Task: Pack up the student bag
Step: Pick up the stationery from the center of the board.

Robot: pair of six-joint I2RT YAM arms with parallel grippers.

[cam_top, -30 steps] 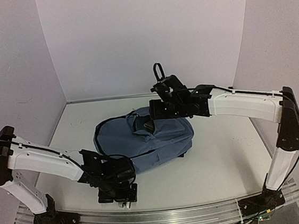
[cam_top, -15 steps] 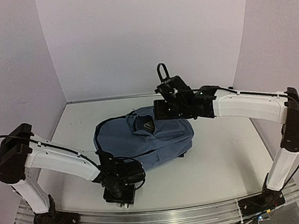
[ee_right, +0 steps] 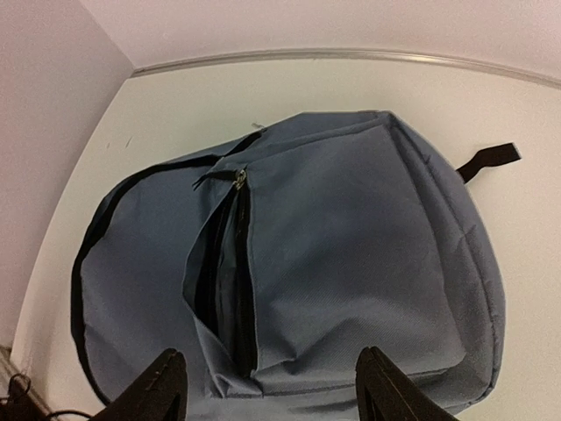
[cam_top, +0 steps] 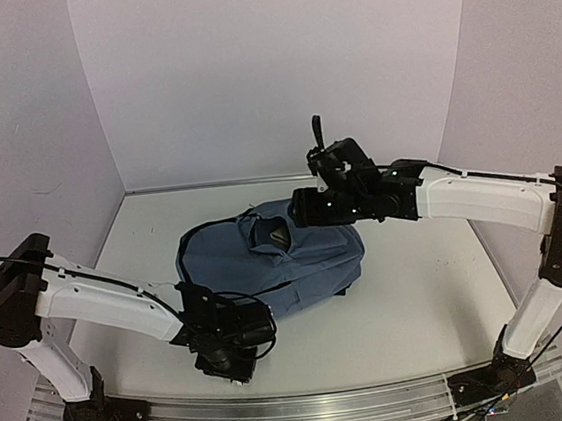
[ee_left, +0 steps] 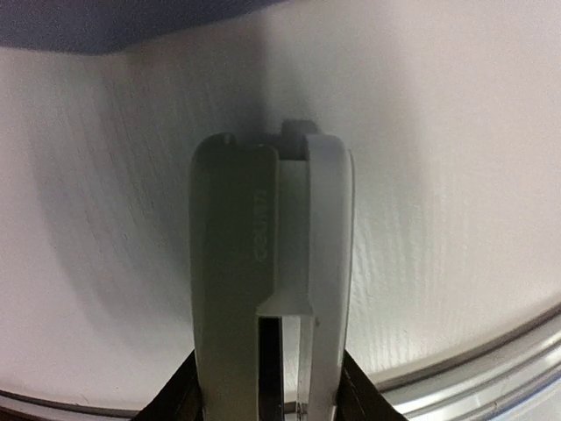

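Note:
The student bag [cam_top: 267, 267] lies flat mid-table, slate blue with black zip trim. Its front pocket [ee_right: 223, 281] gapes open along the zip. My right gripper [ee_right: 273, 390] hovers open just above the bag's front panel, with nothing between its fingers. In the top view that gripper [cam_top: 306, 208] is at the bag's far right side. My left gripper [cam_top: 226, 360] is down on the table in front of the bag, near the front edge. Its jaws press both sides of a pale grey plastic item [ee_left: 263, 246] that lies lengthwise on the white table.
A black strap end [ee_right: 491, 158] sticks out from the bag's far side. The metal rail of the table's front edge [ee_left: 491, 368] runs close beside the left gripper. White walls enclose the table on three sides.
The left gripper has closed from wide open onto the pale grey item and shifted slightly right. The right gripper has shifted slightly to the right.

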